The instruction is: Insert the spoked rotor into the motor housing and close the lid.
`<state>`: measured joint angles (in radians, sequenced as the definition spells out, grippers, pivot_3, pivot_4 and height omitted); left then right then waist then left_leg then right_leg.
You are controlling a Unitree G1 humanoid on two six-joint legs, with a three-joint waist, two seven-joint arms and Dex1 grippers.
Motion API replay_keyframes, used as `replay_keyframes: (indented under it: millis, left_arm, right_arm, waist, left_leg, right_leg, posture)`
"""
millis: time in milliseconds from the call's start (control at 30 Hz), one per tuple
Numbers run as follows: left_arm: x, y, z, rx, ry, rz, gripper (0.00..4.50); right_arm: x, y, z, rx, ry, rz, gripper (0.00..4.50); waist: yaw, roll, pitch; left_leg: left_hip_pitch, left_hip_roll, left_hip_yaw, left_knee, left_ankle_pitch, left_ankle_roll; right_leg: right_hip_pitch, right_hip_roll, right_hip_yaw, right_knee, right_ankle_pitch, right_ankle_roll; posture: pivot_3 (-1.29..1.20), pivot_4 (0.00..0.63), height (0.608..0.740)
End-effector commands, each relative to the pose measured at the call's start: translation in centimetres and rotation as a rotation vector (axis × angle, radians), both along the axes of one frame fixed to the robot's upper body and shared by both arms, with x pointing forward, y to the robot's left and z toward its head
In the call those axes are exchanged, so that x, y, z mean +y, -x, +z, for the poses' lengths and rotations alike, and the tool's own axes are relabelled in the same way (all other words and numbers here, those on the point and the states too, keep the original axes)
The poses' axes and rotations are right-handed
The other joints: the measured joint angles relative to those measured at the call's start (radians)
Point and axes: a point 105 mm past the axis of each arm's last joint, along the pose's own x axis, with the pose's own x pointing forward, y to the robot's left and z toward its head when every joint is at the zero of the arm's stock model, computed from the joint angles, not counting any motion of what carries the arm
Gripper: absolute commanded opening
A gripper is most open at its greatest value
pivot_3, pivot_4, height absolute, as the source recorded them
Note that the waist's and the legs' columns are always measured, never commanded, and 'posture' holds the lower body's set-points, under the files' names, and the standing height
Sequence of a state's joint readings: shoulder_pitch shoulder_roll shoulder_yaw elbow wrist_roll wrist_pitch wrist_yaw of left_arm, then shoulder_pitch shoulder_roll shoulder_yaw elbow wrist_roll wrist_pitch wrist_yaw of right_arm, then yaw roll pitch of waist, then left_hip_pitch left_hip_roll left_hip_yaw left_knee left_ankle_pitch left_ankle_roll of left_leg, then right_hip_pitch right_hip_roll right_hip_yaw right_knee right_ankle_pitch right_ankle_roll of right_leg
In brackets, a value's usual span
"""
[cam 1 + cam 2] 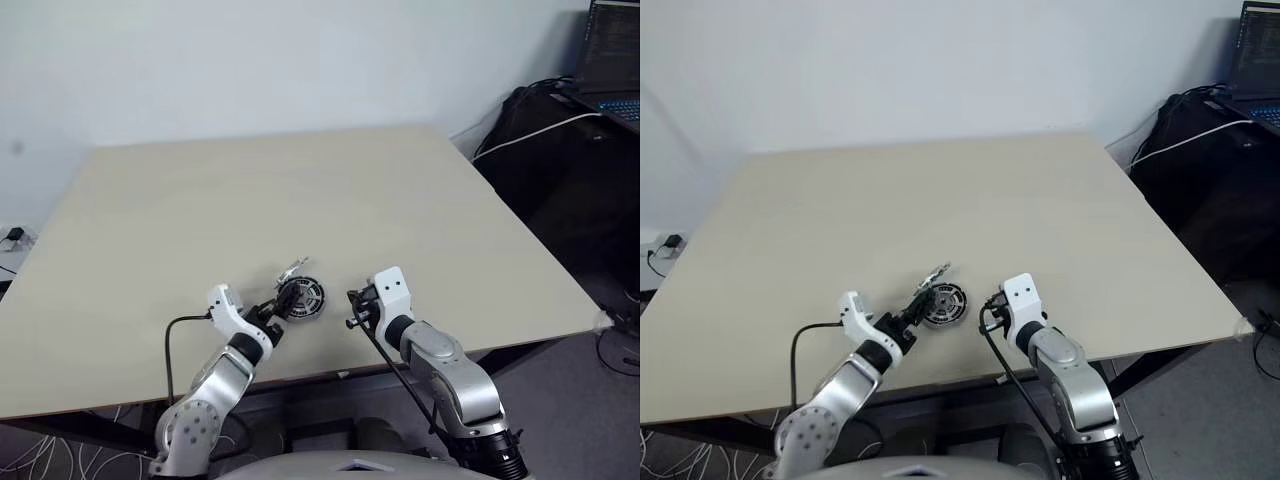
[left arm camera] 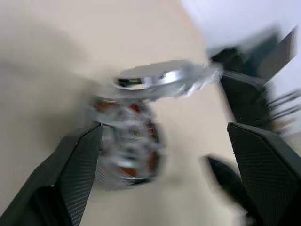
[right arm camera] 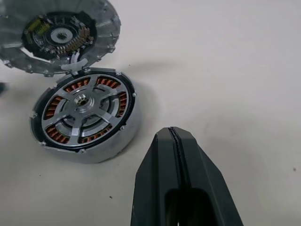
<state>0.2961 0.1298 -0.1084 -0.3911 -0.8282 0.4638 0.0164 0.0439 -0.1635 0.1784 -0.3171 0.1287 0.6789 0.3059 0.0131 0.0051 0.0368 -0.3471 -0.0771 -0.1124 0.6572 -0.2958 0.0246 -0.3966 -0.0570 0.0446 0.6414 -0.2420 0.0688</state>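
The lid (image 3: 61,33), a thin rigid grey metal disc hinged open above the round copper-wound motor housing (image 3: 84,117) where the silvery spoked rotor (image 3: 83,107) sits, looks light and slick, best pushed at its free rim by the spread left gripper (image 2: 164,155), the right gripper (image 3: 175,136) being pressed together.

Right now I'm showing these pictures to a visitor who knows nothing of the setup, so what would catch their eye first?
The motor housing near the table's front edge, between the two hands, draws the eye: the spoked rotor sits inside its ring of copper windings. Its lid stands open, hinged at the rim. The left hand is open right beside the housing, while the right hand is shut a little way off.
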Motion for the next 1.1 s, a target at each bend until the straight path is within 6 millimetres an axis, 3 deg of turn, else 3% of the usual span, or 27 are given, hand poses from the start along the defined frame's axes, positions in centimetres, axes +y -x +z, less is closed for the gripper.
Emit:
replay_keyframes:
  millis: [33,200,300,667,700,1100]
  left_arm:
    - [0.7,0.5,1.0,-0.139,-0.147,-0.014,4.47]
    - [1.7,1.8,-0.3,-0.185,-0.332,-0.036,4.47]
    - [1.9,2.1,-0.8,-0.193,-0.356,-0.02,3.88]
    - [2.8,1.8,-1.4,-0.26,-0.492,0.03,0.17]
    - [2.8,1.8,-1.3,-0.269,-0.51,0.032,0.01]
    - [2.5,2.1,-1.3,-0.291,-0.532,0.008,0.01]
  right_arm:
    - [0.7,-0.7,1.6,-0.067,-0.028,0.027,0.0]
    - [1.9,-1.1,1.7,-0.081,-0.016,0.075,0.0]
    - [2.6,-1.4,1.9,-0.093,-0.019,0.101,0.0]
    - [5.8,-2.0,0.8,-0.054,0.014,0.201,0.0]
    - [6.0,-2.1,0.5,-0.046,0.025,0.209,0.0]
    - [8.8,-3.3,0.8,-0.068,0.038,0.297,0.0]
  waist:
    - [0.001,0.001,0.0]
    - [0.003,0.001,0.001]
    - [0.002,0.002,0.002]
    - [0.001,0.001,0.002]
    - [0.001,0.001,0.002]
    - [-0.001,0.002,0.002]
  left_leg:
    - [0.0,0.0,0.0,0.0,0.0,0.0]
    - [0.0,-0.001,0.0,0.0,-0.002,-0.002]
    - [0.0,0.0,0.0,0.0,-0.002,-0.001]
    - [0.0,0.0,-0.001,0.0,0.0,0.002]
    - [0.0,0.0,-0.001,0.0,0.0,0.002]
    - [0.0,0.0,-0.001,0.0,0.0,0.002]
  right_leg:
    - [0.0,0.0,0.0,0.0,0.0,0.0]
    - [0.001,-0.002,-0.001,-0.001,0.0,0.001]
    - [0.001,-0.002,-0.001,-0.001,0.0,0.001]
    - [0.0,-0.002,-0.001,-0.001,0.002,0.004]
    - [0.0,-0.002,-0.001,-0.001,0.002,0.004]
    - [0.0,-0.002,-0.002,0.0,0.004,0.003]
  posture:
    - [0.0,0.0,0.74]
    - [0.0,0.0,0.74]
    - [0.0,0.0,0.74]
    - [0.0,0.0,0.74]
    - [0.0,0.0,0.74]
    - [0.0,0.0,0.74]
